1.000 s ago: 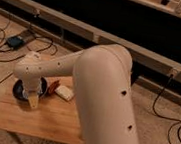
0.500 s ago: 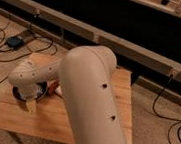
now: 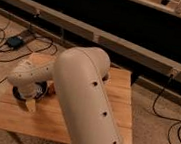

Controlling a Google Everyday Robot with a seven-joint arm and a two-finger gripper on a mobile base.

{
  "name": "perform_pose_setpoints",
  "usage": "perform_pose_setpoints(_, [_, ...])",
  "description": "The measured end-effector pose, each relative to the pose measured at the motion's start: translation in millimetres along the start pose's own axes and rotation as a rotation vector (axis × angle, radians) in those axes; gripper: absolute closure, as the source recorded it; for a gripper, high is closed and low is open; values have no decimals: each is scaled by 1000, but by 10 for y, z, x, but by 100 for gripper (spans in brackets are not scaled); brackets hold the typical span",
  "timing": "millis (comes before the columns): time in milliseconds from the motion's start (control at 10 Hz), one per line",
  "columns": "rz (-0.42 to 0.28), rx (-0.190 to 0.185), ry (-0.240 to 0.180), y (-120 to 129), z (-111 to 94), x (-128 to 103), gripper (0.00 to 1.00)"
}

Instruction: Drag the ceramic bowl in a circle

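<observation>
The ceramic bowl (image 3: 16, 94) is a dark round dish on the left part of the wooden table (image 3: 111, 97). My wrist covers most of it, so only its dark rim shows at the left and right. My gripper (image 3: 30, 103) points down at the bowl's near edge, at the end of the thick white arm (image 3: 83, 93). Its jaws look open, with one pale finger (image 3: 30, 106) showing at the rim. Whether it touches the bowl is hidden.
A small reddish-brown object (image 3: 52, 87) lies just right of the bowl, against the arm. Cables and a dark box (image 3: 15, 41) lie on the floor to the left. A long dark rail (image 3: 138, 48) runs behind the table. Another cable (image 3: 162, 104) trails on the right.
The arm has swung left, hiding the small white block. The gripper has moved down slightly, and the bowl has stayed in place.
</observation>
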Motion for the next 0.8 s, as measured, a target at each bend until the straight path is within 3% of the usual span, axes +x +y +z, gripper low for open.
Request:
perform_pose_setpoints(200, [1,-4,5,-12,24,7,23])
perform_pose_setpoints(800, [11,-15,14,3,46,36,82])
